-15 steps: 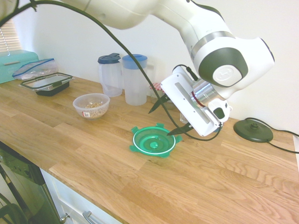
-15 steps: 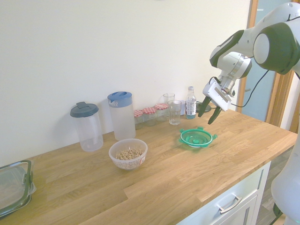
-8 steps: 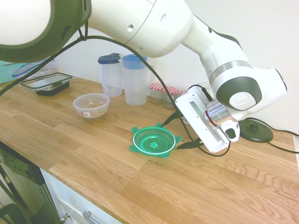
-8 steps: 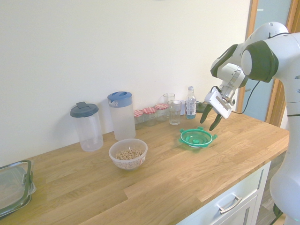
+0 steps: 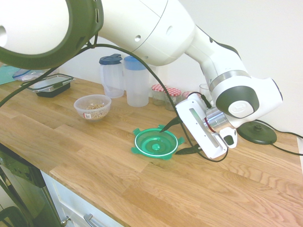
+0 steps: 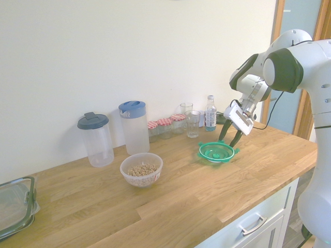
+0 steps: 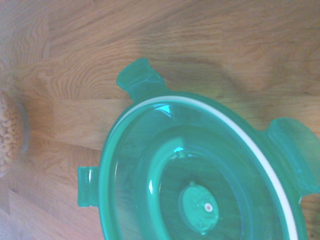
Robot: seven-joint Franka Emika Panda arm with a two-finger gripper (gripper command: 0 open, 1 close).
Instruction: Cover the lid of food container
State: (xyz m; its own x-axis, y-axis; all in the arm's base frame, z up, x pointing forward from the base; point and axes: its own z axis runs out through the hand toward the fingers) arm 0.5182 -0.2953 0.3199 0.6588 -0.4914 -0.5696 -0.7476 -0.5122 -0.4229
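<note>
Arm was lining up the pick: fingers (image 5: 179,137) spread wide beside the round green plastic lid (image 5: 156,143), flat mid-worktop (image 5: 118,165), well apart from the clear grain bowl (image 5: 93,107). Next they'd probably need to straddle its rim

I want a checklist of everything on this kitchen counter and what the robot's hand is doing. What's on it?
Surface: wooden counter, lying flat and dry-looking.
Job's things: green lid lies on the counter, inner side up; food container with brownish grains stands apart from it, uncovered.
Clutter: two clear jugs with blue lids, small red-capped jars, drinking glasses, a water bottle, a black-rimmed clear box.
Hand: the hand is open, tilted downward, its fingers at the lid's edge; nothing held.
Cables: a dark disc with a cable sits behind the arm.
Surroundings: plain pale wall; white drawers under the counter; wooden door frame.
</note>
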